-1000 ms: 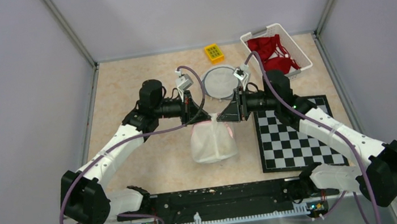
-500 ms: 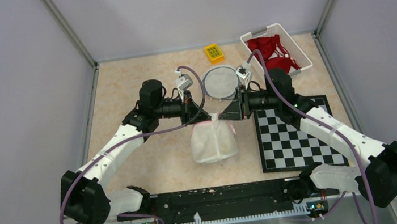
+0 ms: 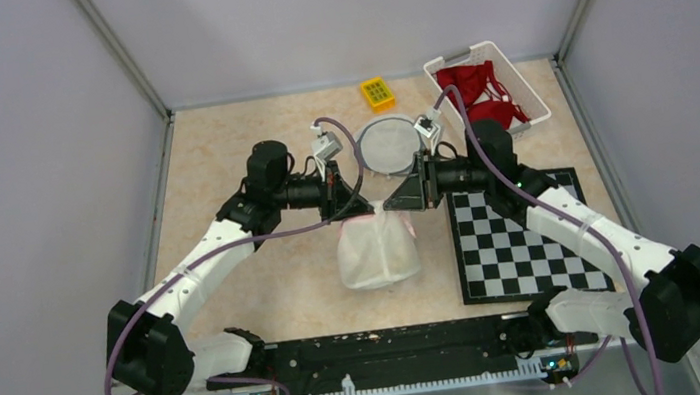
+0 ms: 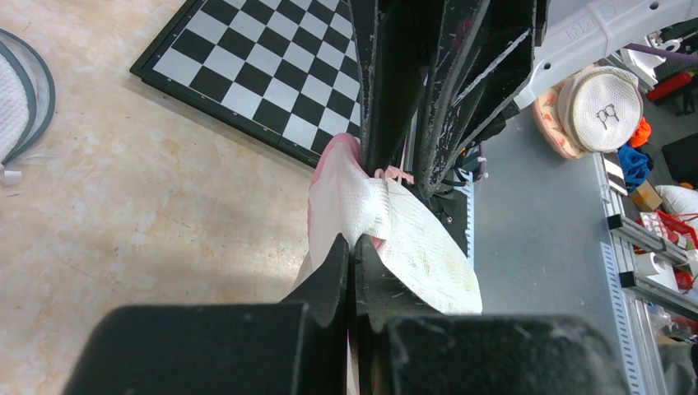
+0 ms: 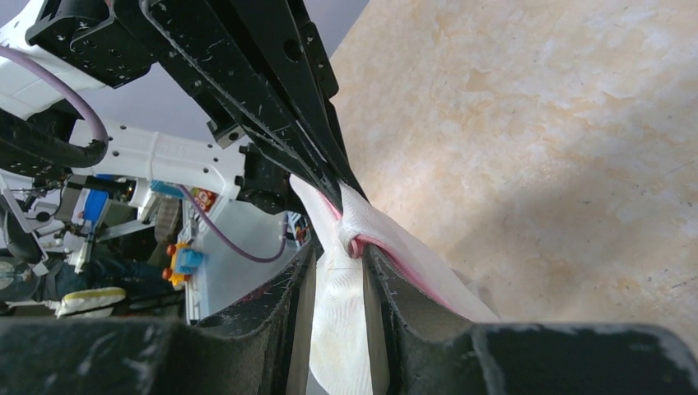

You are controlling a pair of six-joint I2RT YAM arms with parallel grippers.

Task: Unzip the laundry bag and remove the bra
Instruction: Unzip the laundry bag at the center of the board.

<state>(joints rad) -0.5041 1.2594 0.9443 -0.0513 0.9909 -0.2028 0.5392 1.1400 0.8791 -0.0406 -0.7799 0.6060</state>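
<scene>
The left hand (image 3: pixel 359 210) pinches the top of the laundry bag (image 3: pixel 376 257), the right hand is part open at it; pulling could slip the mesh free.

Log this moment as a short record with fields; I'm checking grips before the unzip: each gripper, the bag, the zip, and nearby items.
left gripper: shut on the top edge of the laundry bag
right gripper: part open at the same edge, tip to tip with the left
laundry bag: white mesh, pink trim, pinched top raised, body sagging below
zip: hidden between the grippers, cannot tell
bra: none showing at the bag's top
checkerboard mat: right of the bag
basket: far right, red garments inside
</scene>
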